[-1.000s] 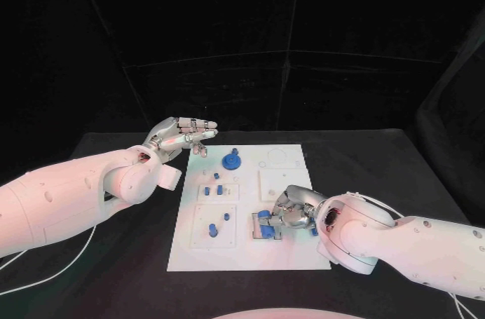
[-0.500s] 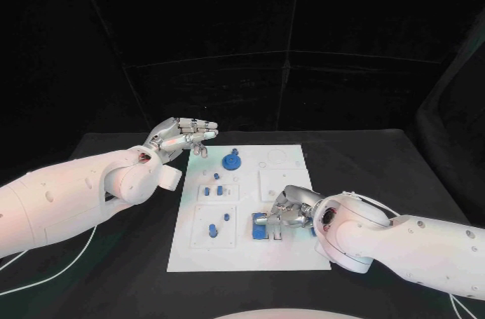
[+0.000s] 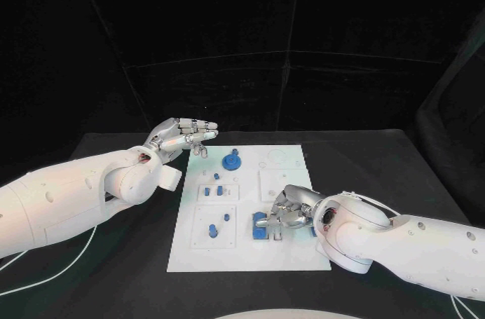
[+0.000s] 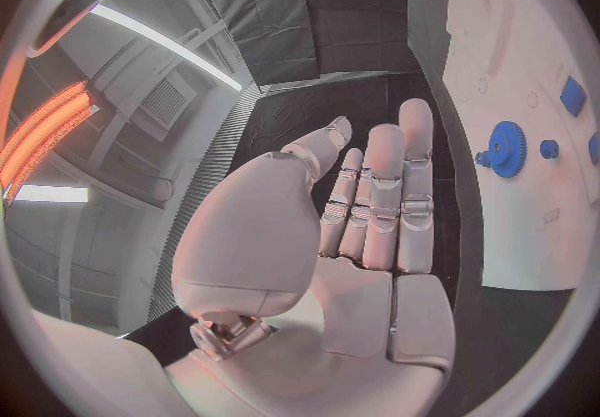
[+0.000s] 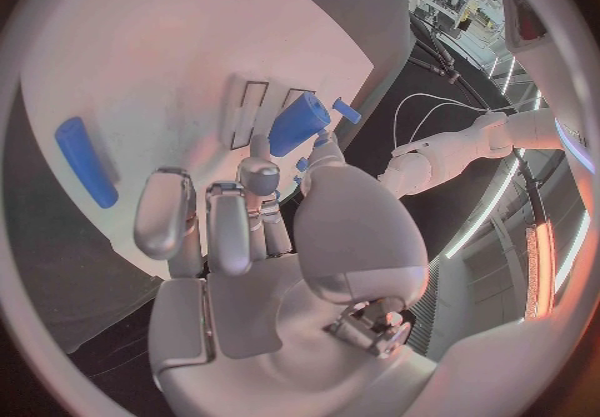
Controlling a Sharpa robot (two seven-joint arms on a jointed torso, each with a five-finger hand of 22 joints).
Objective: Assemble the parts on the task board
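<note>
The white task board (image 3: 293, 256) lies in the middle of the black table. My right hand (image 3: 290, 209) hangs over its near right part, and its fingertips are above a blue part (image 3: 265, 225) that touches the board. That blue part (image 5: 300, 123) sits just past the thumb tip of the right hand (image 5: 269, 247). My left hand (image 3: 183, 134) is raised beyond the board's far left corner, fingers straight and a little apart, holding nothing. The left hand (image 4: 369, 222) shows a bare palm. A blue gear (image 3: 233, 163) stands at the board's far end.
Several small blue parts lie in the board's left column, among them a peg (image 3: 213, 229) and a pair (image 3: 213, 191). Another long blue part (image 5: 85, 162) lies flat on the board near my right hand. The blue gear (image 4: 506, 148) is in the left wrist view.
My right hand and forearm have shifted slightly over the blue part. The left hand has not moved.
</note>
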